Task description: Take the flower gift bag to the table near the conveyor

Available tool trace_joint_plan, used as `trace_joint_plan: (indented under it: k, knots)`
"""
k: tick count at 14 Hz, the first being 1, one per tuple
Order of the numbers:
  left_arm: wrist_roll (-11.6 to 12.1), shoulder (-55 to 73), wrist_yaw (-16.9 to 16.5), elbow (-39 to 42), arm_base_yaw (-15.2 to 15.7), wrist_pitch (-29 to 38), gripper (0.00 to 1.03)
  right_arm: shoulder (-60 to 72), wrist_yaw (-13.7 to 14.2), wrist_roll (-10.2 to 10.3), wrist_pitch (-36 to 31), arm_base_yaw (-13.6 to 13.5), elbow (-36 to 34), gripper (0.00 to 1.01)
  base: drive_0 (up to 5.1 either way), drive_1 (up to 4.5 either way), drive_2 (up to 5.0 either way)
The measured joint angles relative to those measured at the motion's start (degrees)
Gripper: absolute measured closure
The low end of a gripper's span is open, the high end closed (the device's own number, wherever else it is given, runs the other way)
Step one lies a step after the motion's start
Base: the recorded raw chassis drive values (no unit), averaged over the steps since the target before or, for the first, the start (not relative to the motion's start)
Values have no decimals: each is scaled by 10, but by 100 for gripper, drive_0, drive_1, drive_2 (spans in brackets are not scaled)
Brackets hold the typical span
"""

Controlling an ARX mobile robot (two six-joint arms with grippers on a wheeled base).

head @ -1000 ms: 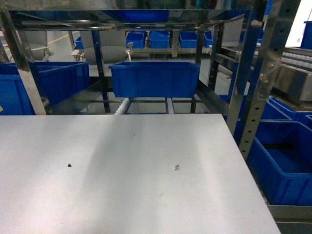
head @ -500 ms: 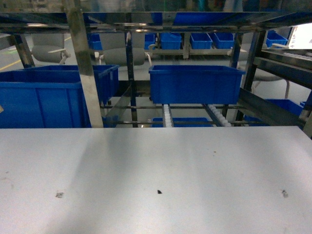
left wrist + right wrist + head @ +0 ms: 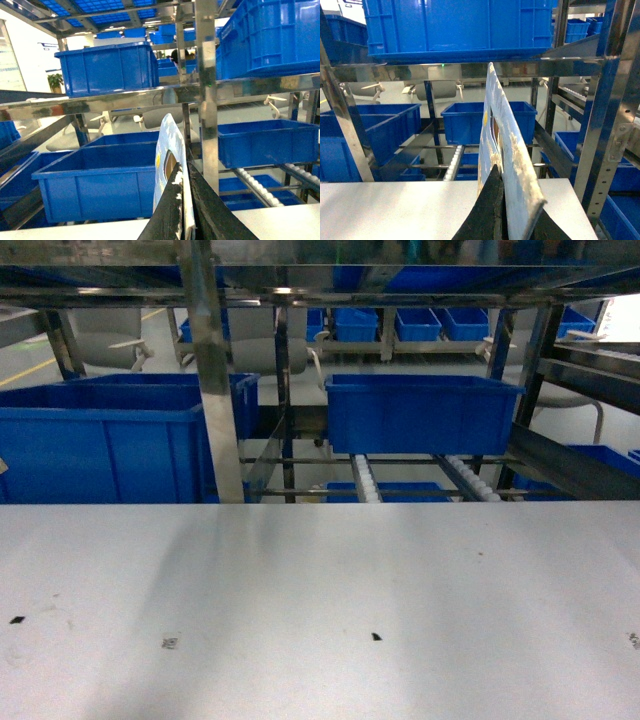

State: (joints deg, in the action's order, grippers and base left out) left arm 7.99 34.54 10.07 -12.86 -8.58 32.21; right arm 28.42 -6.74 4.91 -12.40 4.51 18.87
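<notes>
**Gift bag pinched at both wrists**

Above the table (image 3: 320, 610), the flower gift bag (image 3: 507, 145) stands upright on edge — the right gripper (image 3: 500, 210) clenched on its lower edge, the left gripper (image 3: 184, 200) likewise clamped on the bag (seen edge-on there). Beyond the table's far edge runs the conveyor (image 3: 365, 480), a blue bin (image 3: 420, 412) resting on its rollers.

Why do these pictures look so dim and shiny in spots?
Head view: broad soft shadows band the table, and the conveyor frame mirrors the blue bins. Left wrist view: a bright white wall washes out the left edge. Right wrist view: the flower gift bag is close up and soft-edged.
</notes>
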Motion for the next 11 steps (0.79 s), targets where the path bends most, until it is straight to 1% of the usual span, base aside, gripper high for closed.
trace_joint_plan:
  k: [9, 11]
  knots:
    - [0, 1, 0, 0, 0, 1, 101, 0, 0, 0, 1, 0, 0, 99, -493, 247, 247]
    - [0, 1, 6, 0, 3, 0, 101, -2, -7, 0, -2, 0, 0, 99, 0, 0, 0]
